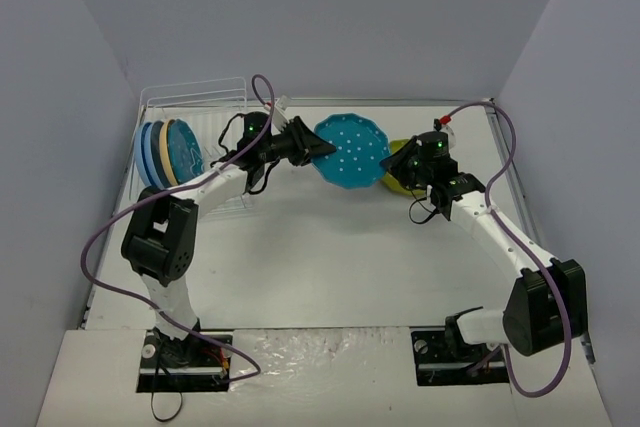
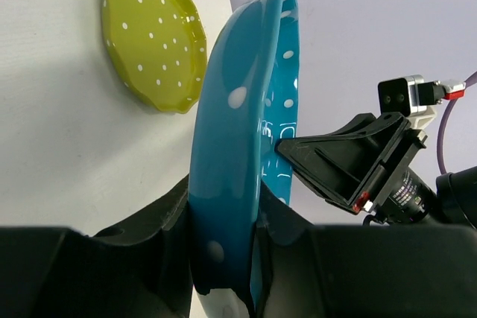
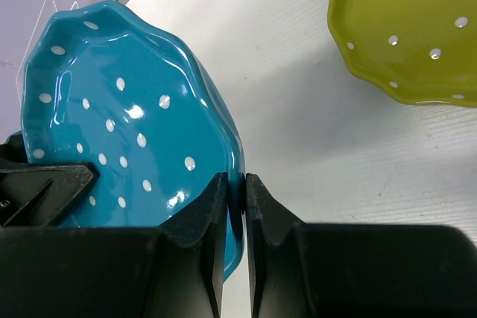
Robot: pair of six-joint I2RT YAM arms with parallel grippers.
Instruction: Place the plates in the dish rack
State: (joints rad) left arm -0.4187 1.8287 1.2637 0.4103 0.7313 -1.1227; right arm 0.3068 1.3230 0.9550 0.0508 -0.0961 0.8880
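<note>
The dish rack (image 1: 195, 99) stands at the table's far left corner with at least four plates (image 1: 168, 152) on edge in its left slots. The open slots lie beside them, so a carried plate coming in crooked could knock those plates or catch the raised wire sides. The teal dotted plate (image 1: 350, 152) hangs in the air just right of the rack, clear of the table. The lime green plate (image 3: 406, 27) lies flat farther right of the rack, beyond it. Both arms are clamped on the teal plate: the left gripper (image 1: 318, 147) pinches the rim nearest the rack, and the right gripper (image 1: 400, 169) pinches the opposite rim. The likeliest trouble is a pull by either arm while the other is clenched, which could drag the glossy rim out of a grip. With one side let go, a pinch on the rim alone may let the plate swing down. Being round, the plate has no true long axis. The line between the two grips runs straight away from the rack, and the hollow face is tilted up toward the arms' bases.
</note>
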